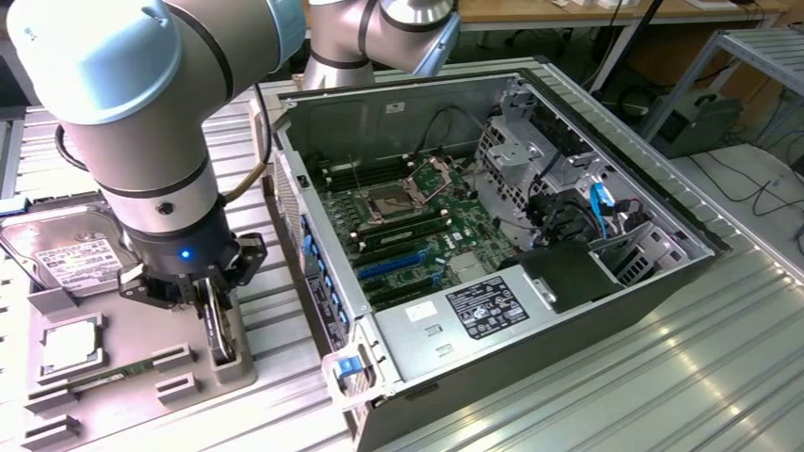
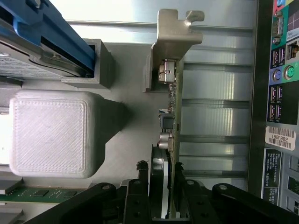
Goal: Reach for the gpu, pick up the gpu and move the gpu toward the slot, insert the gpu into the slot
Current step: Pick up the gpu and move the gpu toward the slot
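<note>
The grey robot arm with pale blue joint caps (image 1: pixel 138 113) reaches down at the exterior view's left, and its black gripper (image 1: pixel 211 306) sits over a flat grey plastic fixture tray (image 1: pixel 126 320) on the ribbed aluminium table (image 1: pixel 628 377). The gpu (image 1: pixel 226 344), a thin dark circuit card with a silver metal bracket, stands on its long edge in a holder at the tray's right side, just beside the outer wall of the open grey computer case (image 1: pixel 377 122).

In the wrist view the gripper (image 2: pixel 163 189) straddles the gpu (image 2: pixel 174 116), which is seen edge-on. One black finger (image 2: pixel 139 200) lies against one face and the other against the opposite face, closed onto the card with no gap showing. The silver bracket (image 2: pixel 175 37) is at the end of the card away from the fingers. The card is upright in the tray, outside the case.

A silver boxy hard drive (image 1: pixel 63 252) lies on the tray's far left. A small square silver processor chip (image 1: pixel 70 347) sits nearer, and a green memory stick (image 1: pixel 107 379) lies nearer still. Inside the case, to the right of the gripper, a green motherboard (image 1: pixel 465 226) carries long blue slots (image 1: pixel 392 266). A grey power supply with a black label (image 1: pixel 484 311) fills the near corner.
</note>
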Robot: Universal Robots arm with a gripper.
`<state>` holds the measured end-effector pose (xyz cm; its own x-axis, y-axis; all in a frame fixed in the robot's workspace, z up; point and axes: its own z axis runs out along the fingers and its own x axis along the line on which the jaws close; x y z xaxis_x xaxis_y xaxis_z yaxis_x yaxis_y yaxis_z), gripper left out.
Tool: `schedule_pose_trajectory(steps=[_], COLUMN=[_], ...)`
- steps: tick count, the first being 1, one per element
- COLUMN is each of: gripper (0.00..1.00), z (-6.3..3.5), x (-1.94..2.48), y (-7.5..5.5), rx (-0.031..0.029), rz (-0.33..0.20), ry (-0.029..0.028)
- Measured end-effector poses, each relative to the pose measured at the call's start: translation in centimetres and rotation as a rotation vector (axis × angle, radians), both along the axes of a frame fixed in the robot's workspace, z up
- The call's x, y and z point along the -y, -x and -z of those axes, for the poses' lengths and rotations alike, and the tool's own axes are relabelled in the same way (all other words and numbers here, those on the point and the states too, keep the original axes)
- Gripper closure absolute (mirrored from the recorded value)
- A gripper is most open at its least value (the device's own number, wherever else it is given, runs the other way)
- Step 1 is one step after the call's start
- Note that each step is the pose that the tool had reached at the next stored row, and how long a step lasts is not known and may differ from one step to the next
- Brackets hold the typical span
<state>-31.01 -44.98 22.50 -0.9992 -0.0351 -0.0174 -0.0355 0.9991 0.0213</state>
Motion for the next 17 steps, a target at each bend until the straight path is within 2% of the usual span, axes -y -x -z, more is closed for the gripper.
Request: schedule_pose_trajectory(steps=[17], gripper=[0.68], z=[0.01], x=[0.0], y=[-0.24], rx=[-0.0002], rz=[0.0], ry=[0.0])
